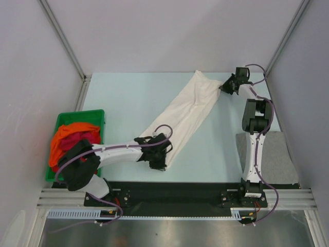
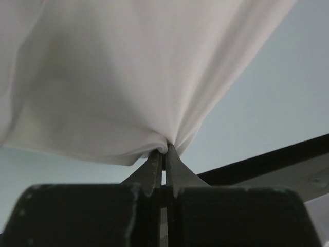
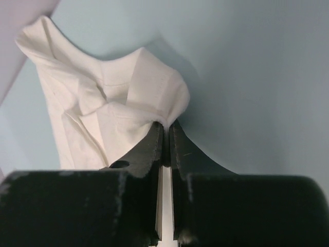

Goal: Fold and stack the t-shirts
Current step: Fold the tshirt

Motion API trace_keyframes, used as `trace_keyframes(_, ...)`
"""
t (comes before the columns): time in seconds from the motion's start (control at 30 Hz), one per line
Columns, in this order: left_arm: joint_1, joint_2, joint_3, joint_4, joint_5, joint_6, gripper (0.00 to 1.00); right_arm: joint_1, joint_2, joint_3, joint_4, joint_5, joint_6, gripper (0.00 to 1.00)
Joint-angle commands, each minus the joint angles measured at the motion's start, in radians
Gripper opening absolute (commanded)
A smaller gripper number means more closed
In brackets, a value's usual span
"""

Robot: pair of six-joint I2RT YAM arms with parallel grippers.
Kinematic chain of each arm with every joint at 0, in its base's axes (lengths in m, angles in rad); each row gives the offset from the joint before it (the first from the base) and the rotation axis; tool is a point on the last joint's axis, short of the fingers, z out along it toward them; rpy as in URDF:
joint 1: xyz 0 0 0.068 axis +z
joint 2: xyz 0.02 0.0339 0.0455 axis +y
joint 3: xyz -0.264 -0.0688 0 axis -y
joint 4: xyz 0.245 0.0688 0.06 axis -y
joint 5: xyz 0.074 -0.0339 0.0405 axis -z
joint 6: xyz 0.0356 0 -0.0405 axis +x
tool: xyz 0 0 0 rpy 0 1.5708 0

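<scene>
Green and plastic, the bin [image 1: 82,113] sits at the near left of the pale blue bench [image 1: 123,103], beside the left arm's base. It holds an orange t-shirt [image 1: 64,135] and a dark red t-shirt [image 1: 77,140] crumpled together and heaped above the rim. At the near right, a grey t-shirt [image 1: 277,154] lies flat in a folded rectangle, partly under the right arm. Between the two, toward the near middle of the bench, the left gripper [image 2: 164,149] has its fingers pressed together on a bunched corner of the white t-shirt [image 1: 187,110]. The left wrist view shows the cloth fanning out from that pinch. From there the white t-shirt stretches as a long, narrow diagonal band across the bench toward the far right. At that far end the right gripper [image 3: 166,125] has its fingers all but together, clamped on a crumpled edge of the same shirt, with creased folds of fabric lying on the bench just beyond its tips.
</scene>
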Motion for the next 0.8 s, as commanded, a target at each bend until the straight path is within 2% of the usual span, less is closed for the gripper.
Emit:
trace_keyframes(0.0,-0.1,0.088,0.128,-0.005,0.057,-0.041,0.0,0.04,0.117,0.108,0.015,-0.003,0.054,0.06)
trace_keyframes(0.23,-0.242,0.289,0.329,0.033,0.144,-0.008,0.0,0.067,0.21,0.211,0.12,-0.052,0.14,0.06)
trace_keyframes(0.57,-0.293,0.489,0.527,0.17,0.316,-0.001,0.0,0.093,0.355,0.364,0.28,-0.191,0.232,0.11)
trace_keyframes(0.77,-0.299,0.542,0.565,0.248,0.391,0.012,0.04,0.096,0.407,0.424,0.329,-0.218,0.269,0.15)
